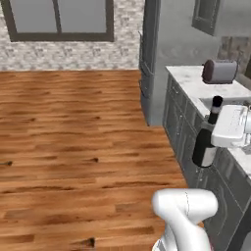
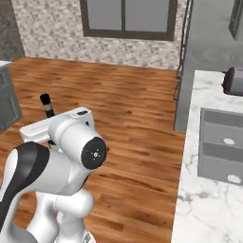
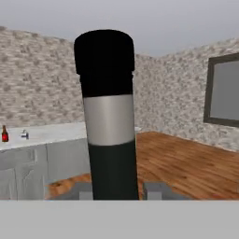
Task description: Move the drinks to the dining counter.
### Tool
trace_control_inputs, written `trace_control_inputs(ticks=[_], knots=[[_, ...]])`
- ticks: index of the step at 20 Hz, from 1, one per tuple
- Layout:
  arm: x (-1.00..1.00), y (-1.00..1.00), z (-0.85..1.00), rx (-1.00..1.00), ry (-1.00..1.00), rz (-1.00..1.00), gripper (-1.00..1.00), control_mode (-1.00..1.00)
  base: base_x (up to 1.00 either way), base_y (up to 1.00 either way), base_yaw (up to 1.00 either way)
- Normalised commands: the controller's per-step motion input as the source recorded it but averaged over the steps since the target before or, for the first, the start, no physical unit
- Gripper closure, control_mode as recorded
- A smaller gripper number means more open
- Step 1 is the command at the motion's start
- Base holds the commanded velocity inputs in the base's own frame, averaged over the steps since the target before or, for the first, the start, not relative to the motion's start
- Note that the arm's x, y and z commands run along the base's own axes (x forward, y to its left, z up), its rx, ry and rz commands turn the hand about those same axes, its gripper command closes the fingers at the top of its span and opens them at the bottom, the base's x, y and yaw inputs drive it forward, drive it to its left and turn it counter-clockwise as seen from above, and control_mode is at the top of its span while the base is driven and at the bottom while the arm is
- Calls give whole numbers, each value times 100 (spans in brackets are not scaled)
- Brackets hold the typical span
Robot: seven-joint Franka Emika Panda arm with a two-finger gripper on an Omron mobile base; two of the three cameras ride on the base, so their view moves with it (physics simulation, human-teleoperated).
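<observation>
A kitchen with a wood plank floor (image 1: 73, 147) and brick walls surrounds the robot, and a marble desk (image 2: 209, 209) with a sink runs along its right. The hand (image 3: 115, 190) is clamped on the tall black wine bottle (image 1: 205, 142), held upright in the air beside the desk's cabinet fronts. It is likely heavy, smooth, breakable glass, bottom-heavy to carry; hold the straight body firmly, not the slim neck.
</observation>
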Motion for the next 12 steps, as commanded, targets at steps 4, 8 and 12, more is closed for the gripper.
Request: trace_control_inputs(ticks=[4,8,12], knots=[[0,0,0,0,0,0,100,100,27,0,100],[0,0,0,0,0,0,100,100,27,0,99],[0,0,0,0,0,0,100,100,66,-5,90]])
